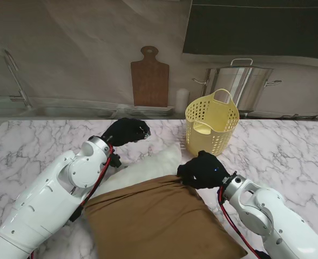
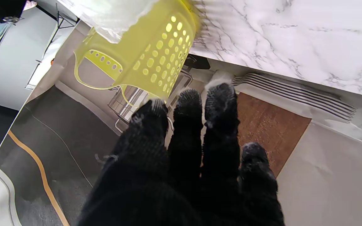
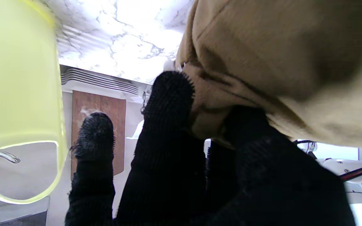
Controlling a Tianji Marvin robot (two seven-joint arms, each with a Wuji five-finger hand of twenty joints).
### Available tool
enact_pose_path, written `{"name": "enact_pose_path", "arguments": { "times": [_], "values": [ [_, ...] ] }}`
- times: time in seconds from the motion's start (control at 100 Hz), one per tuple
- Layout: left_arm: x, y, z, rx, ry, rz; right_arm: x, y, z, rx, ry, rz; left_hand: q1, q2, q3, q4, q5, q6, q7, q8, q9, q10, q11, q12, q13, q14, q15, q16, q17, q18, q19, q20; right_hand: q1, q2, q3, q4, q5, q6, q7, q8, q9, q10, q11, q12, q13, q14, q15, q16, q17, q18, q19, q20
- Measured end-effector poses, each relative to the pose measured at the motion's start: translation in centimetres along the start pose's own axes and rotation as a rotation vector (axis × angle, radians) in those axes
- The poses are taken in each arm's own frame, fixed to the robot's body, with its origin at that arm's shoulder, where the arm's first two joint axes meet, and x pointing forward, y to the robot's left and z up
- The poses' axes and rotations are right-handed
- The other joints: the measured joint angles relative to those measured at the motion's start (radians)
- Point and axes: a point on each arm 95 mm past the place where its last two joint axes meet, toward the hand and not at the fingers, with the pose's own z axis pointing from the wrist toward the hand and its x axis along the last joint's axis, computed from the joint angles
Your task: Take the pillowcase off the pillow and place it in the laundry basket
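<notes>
A white pillow [image 1: 148,164] lies on the marble table [image 1: 288,154], its far end bare. The brown pillowcase [image 1: 159,216] covers its near part. My right hand [image 1: 202,170], in a black glove, is shut on the pillowcase's far right corner; the right wrist view shows the fingers [image 3: 168,103] pinching the brown fabric [image 3: 262,56]. My left hand [image 1: 126,131] hovers past the pillow's far left end, fingers [image 2: 187,125] stretched out and holding nothing. The yellow laundry basket [image 1: 211,121] stands upright just beyond the right hand, and shows in both wrist views as the basket [image 2: 156,53] and the basket [image 3: 17,94].
A wooden cutting board [image 1: 149,81] leans on the back wall. A small white cylinder [image 1: 182,100] and a steel pot [image 1: 245,86] stand behind the basket. Stacked plates [image 1: 148,112] lie along the table's far edge.
</notes>
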Motion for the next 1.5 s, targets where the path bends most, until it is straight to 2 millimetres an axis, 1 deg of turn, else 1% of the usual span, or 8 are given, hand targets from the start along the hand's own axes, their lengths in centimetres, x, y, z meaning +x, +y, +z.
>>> {"name": "enact_pose_path", "arguments": {
  "times": [0.16, 0.34, 0.48, 0.68, 0.86, 1.17, 1.44, 1.5],
  "values": [
    [0.8, 0.8, 0.0, -0.067, 0.026, -0.13, 0.4, -0.2, 1.4, -0.02, 0.039, 0.0, -0.079, 0.125, -0.073, 0.004, -0.209, 0.038, -0.412, -0.174, -0.384, 0.104, -0.082, -0.333, -0.193, 0.076, -0.162, -0.063, -0.147, 0.066, 0.009, 0.001, 0.0, 0.0, 0.0, 0.0, 0.0, 0.0, 0.0, 0.01, 0.002, 0.0, 0.0, 0.008, 0.0, 0.0, 0.0, 0.0, 0.0, 0.0, -0.006, 0.0],
    [1.7, 2.1, 0.2, -0.205, 0.05, -0.161, 0.4, 0.1, 2.7, -0.046, 0.058, -0.006, -0.362, 0.087, -0.089, 0.004, -0.473, 0.148, -0.583, -0.278, -0.801, 0.206, -0.202, -0.462, -0.46, 0.168, -0.293, -0.176, -0.244, 0.134, 0.018, -0.136, 0.0, 0.0, 0.0, 0.0, 0.0, 0.0, 0.0, 0.01, 0.003, 0.0, 0.0, 0.008, 0.0, 0.0, 0.0, 0.0, 0.0, 0.0, -0.006, 0.0],
    [1.4, 2.7, 0.7, -0.28, 0.028, -0.193, 0.5, 0.2, 3.3, -0.063, 0.071, -0.009, -0.387, 0.009, -0.09, 0.004, -0.563, 0.219, -0.625, -0.296, -0.963, 0.236, -0.236, -0.563, -0.575, 0.2, -0.311, -0.233, -0.282, 0.138, 0.019, -0.212, 0.0, 0.0, 0.0, 0.0, 0.0, 0.0, 0.0, 0.01, 0.004, 0.0, 0.0, 0.008, 0.0, 0.0, 0.0, 0.0, -0.001, 0.0, -0.006, 0.0],
    [0.7, 3.0, 0.9, -0.391, 0.009, -0.181, 0.8, 0.5, 3.8, -0.087, 0.082, -0.003, -0.215, -0.004, -0.077, 0.045, -0.571, 0.19, -0.64, -0.46, -0.972, 0.237, -0.238, -0.596, -0.593, 0.199, -0.304, -0.254, -0.283, 0.11, 0.019, -0.239, 0.0, 0.0, 0.0, 0.0, 0.0, 0.0, 0.0, 0.01, 0.004, 0.0, 0.0, 0.008, 0.0, -0.001, -0.001, 0.002, -0.009, 0.0, -0.015, 0.0],
    [0.4, 2.9, 0.6, -0.498, 0.006, -0.189, 1.0, 0.8, 4.2, -0.099, 0.086, -0.004, -0.201, -0.004, -0.069, 0.076, -0.571, 0.185, -0.649, -0.518, -0.973, 0.253, -0.237, -0.595, -0.556, 0.171, -0.299, -0.255, -0.265, 0.081, 0.019, -0.239, 0.0, 0.0, 0.0, 0.0, 0.0, 0.0, 0.0, 0.01, 0.004, 0.0, -0.001, 0.009, 0.0, -0.001, -0.001, 0.002, -0.011, 0.0, -0.016, 0.0],
    [0.0, 3.0, 0.4, -0.566, 0.007, -0.237, 0.8, 0.9, 4.4, -0.109, 0.074, -0.022, -0.401, -0.081, -0.085, 0.031, -0.571, 0.237, -0.649, -0.521, -0.819, 0.269, -0.215, -0.524, -0.453, 0.141, -0.295, -0.251, -0.213, 0.057, 0.019, -0.206, 0.0, 0.0, 0.0, 0.0, 0.0, 0.0, 0.0, 0.01, -0.003, 0.0, -0.001, 0.009, -0.01, -0.002, -0.003, 0.003, -0.022, 0.0, -0.024, 0.0],
    [-0.1, 3.0, 0.3, -0.637, 0.012, -0.204, 0.7, 1.0, 4.4, -0.125, 0.058, -0.037, -0.289, -0.081, -0.078, 0.031, -0.571, 0.251, -0.622, -0.369, -0.52, 0.065, -0.144, -0.46, -0.303, 0.049, -0.281, -0.18, -0.123, -0.011, 0.019, -0.134, 0.0, 0.0, 0.0, 0.0, 0.0, -0.001, 0.0, 0.01, -0.003, 0.0, -0.001, 0.009, -0.01, -0.003, -0.003, 0.003, -0.034, 0.001, -0.036, 0.0],
    [-0.2, 3.1, 0.3, -0.641, 0.015, -0.2, 0.7, 0.9, 4.4, -0.131, 0.054, -0.038, -0.252, -0.081, -0.086, 0.024, -0.482, 0.251, -0.583, -0.32, -0.411, 0.04, -0.104, -0.442, -0.248, 0.034, -0.261, -0.161, -0.082, -0.025, 0.019, -0.119, 0.0, 0.0, 0.0, 0.0, 0.0, -0.002, 0.0, 0.01, -0.003, 0.0, -0.001, 0.009, -0.01, -0.004, -0.003, 0.004, -0.034, 0.001, -0.036, 0.0]
  ]
}}
